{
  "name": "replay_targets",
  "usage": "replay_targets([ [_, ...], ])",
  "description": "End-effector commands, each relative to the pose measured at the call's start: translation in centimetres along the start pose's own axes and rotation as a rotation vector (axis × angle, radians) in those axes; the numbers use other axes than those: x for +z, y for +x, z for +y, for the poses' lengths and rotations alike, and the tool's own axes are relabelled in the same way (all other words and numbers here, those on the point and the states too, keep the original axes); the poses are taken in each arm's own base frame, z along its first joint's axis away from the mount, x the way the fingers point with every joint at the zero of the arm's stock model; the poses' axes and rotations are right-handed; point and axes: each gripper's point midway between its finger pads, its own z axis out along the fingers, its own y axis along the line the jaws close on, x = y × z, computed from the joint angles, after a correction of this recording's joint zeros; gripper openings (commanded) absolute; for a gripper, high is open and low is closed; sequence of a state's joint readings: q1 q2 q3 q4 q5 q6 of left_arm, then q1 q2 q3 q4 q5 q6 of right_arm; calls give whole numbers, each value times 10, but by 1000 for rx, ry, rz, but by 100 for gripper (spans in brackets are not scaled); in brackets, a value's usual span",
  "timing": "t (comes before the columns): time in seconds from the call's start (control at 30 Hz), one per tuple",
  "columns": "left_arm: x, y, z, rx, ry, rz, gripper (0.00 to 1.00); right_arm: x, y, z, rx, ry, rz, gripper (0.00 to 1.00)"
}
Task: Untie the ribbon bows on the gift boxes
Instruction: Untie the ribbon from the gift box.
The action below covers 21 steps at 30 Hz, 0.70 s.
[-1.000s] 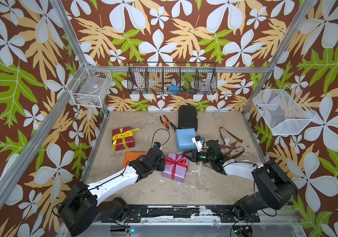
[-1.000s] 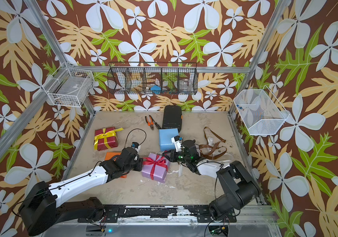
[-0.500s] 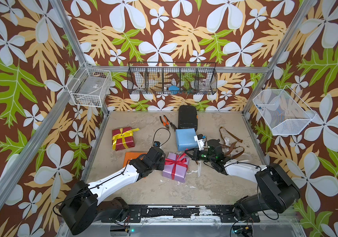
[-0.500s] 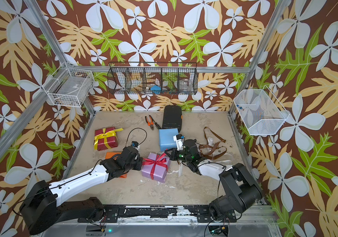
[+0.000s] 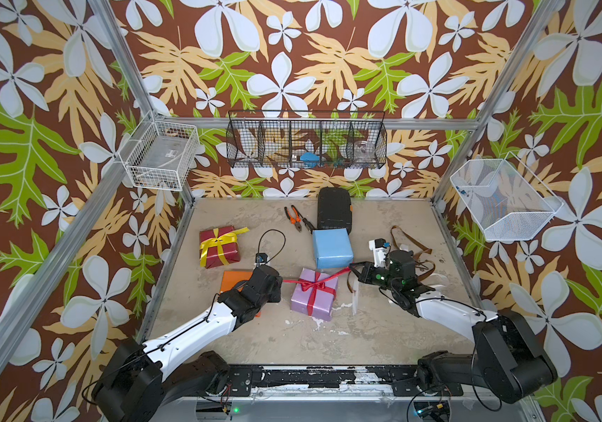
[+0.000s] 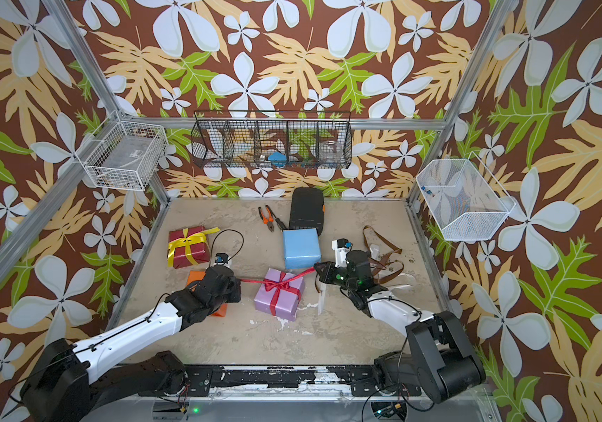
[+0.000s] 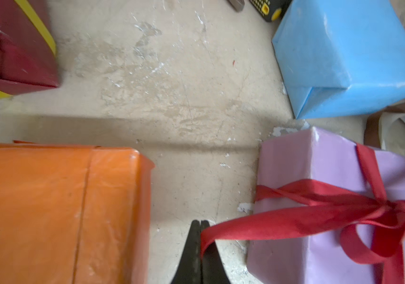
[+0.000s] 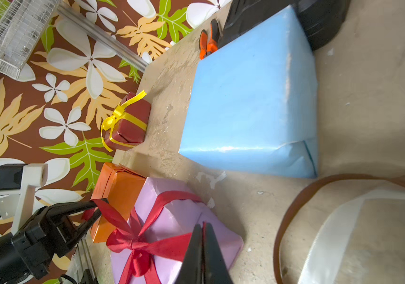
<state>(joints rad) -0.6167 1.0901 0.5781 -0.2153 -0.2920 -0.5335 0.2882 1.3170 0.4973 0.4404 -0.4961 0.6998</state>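
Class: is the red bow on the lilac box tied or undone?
Tied: the red ribbon shows a knot and loop on the lilac box; its tails run taut to the left gripper and right gripper, jaws shut.

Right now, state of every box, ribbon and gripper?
left gripper: shut on red ribbon
right gripper: shut on red ribbon
red ribbon: taut, knotted on lilac box
yellow bow: tied, dark red box
light blue box: bare
orange box: bare
brown ribbon: loose
white ribbon: loose

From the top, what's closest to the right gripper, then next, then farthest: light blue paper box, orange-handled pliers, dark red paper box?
From the right gripper:
1. Light blue paper box, right beside it.
2. Orange-handled pliers, near the back.
3. Dark red paper box, far left.
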Motion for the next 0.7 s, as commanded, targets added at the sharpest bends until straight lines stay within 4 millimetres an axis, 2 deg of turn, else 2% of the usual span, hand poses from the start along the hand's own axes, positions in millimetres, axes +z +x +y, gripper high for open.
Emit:
replay_targets([
  [0.0,-4,-18,8,-86,-3,-74,0,-12,-11,-17,13,52,-45,0],
  [0.13,-6,-27,23,-150,-22,-101,0,-32,-29,-39,54,96,-106,0],
  [0.33,-1,-32,42,-254,-5,-103,0,-59,-53,-60,84,153,-196,0],
  [0.5,-4,-39,48,-286,1,-133,0,-61,-57,-52,78,106,-196,0],
  [0.57,-6,-41,41,-272,40,-135,0,-59,-59,-44,62,62,-195,0],
  [0.6,-7,-42,36,-261,61,-130,20,-58,-58,-40,57,38,-183,3],
  [0.63,-7,-42,33,-256,75,-123,54,-57,-58,-38,51,32,-170,32],
  [0.67,-8,-42,33,-259,78,-115,95,-57,-59,-39,45,50,-159,72],
])
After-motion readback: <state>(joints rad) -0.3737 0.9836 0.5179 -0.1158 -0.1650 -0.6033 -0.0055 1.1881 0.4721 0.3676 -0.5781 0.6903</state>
